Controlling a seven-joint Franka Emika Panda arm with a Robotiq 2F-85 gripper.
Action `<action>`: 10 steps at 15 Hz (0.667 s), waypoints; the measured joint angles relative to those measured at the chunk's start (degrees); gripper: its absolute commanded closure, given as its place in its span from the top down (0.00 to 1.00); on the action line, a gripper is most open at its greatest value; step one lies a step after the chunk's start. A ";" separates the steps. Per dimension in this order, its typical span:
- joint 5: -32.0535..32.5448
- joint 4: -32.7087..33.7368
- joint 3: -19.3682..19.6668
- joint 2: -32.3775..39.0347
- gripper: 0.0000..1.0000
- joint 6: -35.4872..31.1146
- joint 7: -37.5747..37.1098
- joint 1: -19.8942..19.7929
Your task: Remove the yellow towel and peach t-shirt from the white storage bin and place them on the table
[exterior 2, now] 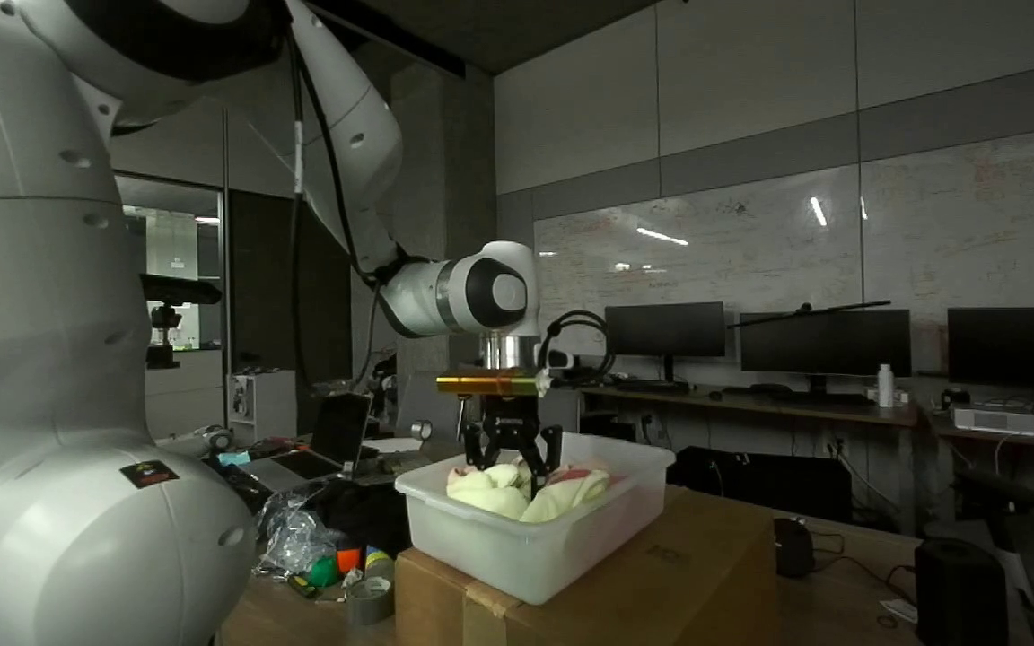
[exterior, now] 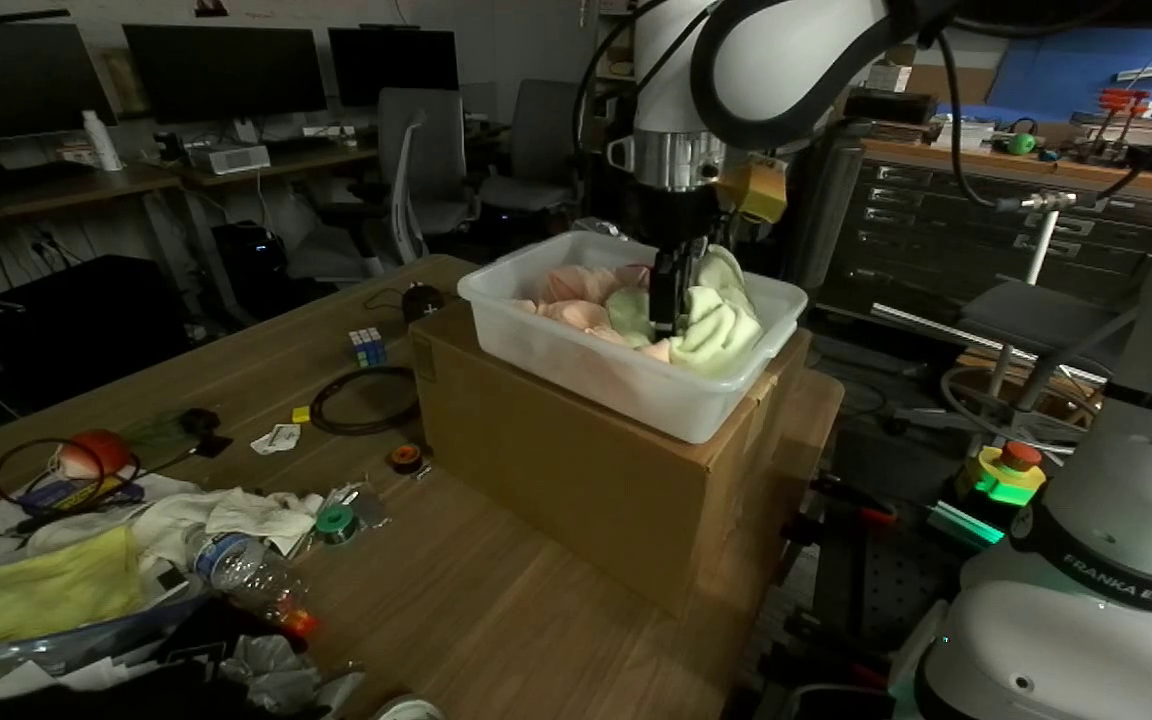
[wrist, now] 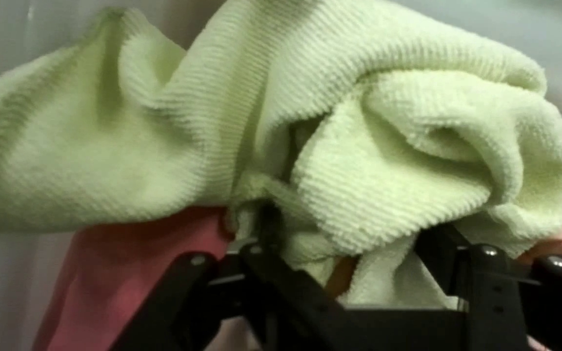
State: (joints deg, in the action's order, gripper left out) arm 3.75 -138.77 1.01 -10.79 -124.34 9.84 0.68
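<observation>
Hiding part of the spread fingers (wrist: 439,248), the yellow towel (wrist: 349,161) also partly covers the peach t-shirt (exterior: 578,286).

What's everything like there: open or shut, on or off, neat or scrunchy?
White storage bin: open, no lid on
Yellow towel: scrunched up in the bin
Peach t-shirt: crumpled in the bin
Jaws: open, with towel between them
Cardboard box: closed where it shows
Monitors: screens dark
Laptop: open
Plastic bottle: lying on its side
Stop button box: glowing green
</observation>
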 measured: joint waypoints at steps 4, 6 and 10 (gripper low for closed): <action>0.01 0.25 0.00 0.06 0.13 -1.27 -0.60 -0.07; 0.01 0.30 0.00 0.05 0.07 -1.63 -0.81 -0.10; 0.93 0.33 0.00 -0.49 0.08 -2.46 -1.96 -0.22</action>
State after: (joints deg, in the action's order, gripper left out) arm 4.68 -138.44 1.01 -11.27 -126.81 7.87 0.45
